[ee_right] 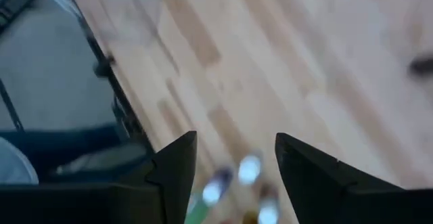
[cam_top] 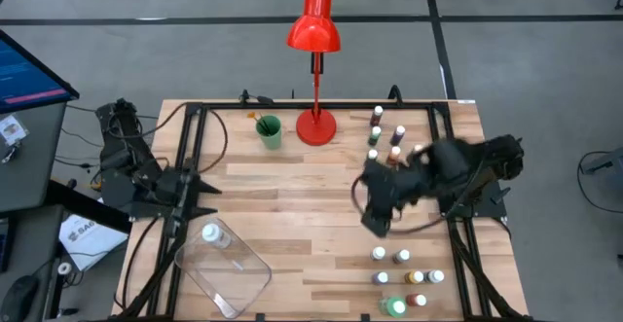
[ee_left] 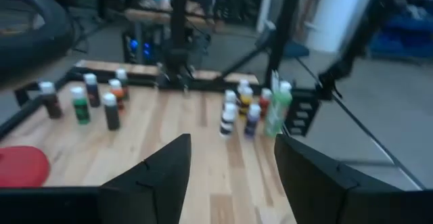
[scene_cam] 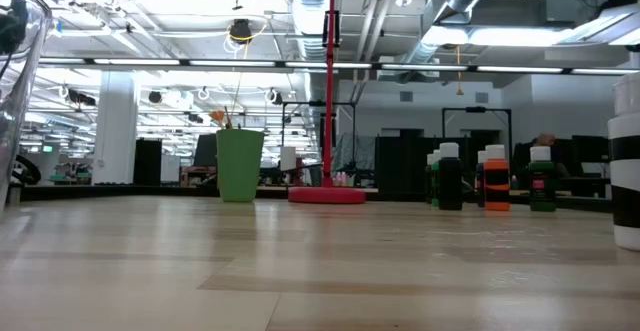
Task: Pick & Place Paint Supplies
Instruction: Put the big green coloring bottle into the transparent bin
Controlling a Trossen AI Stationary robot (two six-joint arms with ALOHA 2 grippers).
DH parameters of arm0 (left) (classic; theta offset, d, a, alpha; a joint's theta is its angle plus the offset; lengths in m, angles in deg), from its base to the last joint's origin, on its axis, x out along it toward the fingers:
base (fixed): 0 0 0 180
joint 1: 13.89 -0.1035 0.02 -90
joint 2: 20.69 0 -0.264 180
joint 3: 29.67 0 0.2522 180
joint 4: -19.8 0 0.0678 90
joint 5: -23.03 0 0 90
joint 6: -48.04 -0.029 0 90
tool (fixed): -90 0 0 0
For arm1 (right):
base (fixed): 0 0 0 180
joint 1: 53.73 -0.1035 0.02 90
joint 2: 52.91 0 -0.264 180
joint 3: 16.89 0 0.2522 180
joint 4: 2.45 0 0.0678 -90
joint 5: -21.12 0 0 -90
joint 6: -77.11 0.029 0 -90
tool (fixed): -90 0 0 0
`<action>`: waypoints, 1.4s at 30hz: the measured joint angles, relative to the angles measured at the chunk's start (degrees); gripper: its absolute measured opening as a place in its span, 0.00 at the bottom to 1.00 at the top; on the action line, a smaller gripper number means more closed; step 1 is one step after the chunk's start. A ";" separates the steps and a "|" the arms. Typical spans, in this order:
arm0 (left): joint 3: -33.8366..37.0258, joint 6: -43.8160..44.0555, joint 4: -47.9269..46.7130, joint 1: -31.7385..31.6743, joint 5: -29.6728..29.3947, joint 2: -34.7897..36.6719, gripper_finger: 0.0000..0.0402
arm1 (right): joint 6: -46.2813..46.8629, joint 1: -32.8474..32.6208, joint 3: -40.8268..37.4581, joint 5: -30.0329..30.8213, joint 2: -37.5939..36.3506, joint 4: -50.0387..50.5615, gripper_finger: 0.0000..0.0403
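Your right claw (ee_right: 230, 176) hangs open and empty above the table (cam_top: 292, 186), paint bottles (cam_top: 404, 268) just beyond it, away from the red lamp (cam_top: 315, 118). Your left claw (ee_left: 230, 176), open and empty, waits opposite.

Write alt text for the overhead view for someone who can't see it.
Seen from above, a wooden table holds a red desk lamp, a green cup, a clear plastic tray and two clusters of small white-capped paint bottles. The right hand hangs open over the table between the clusters; the left hand waits open at the left edge.
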 joint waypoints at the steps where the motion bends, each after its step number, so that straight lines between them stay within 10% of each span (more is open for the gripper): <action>1: -0.20 -0.07 0.50 -0.33 -0.55 0.00 0.52 | 1.87 -1.45 -1.57 -1.42 0.25 -0.35 0.48; 13: -0.46 0.00 2.93 -3.15 -0.62 0.09 0.65 | 14.79 -15.24 -7.07 -17.28 7.58 -1.62 0.60; 42: -0.46 0.04 2.98 -3.26 0.50 0.04 0.69 | 21.63 -24.29 -11.66 -16.39 14.10 -7.61 0.67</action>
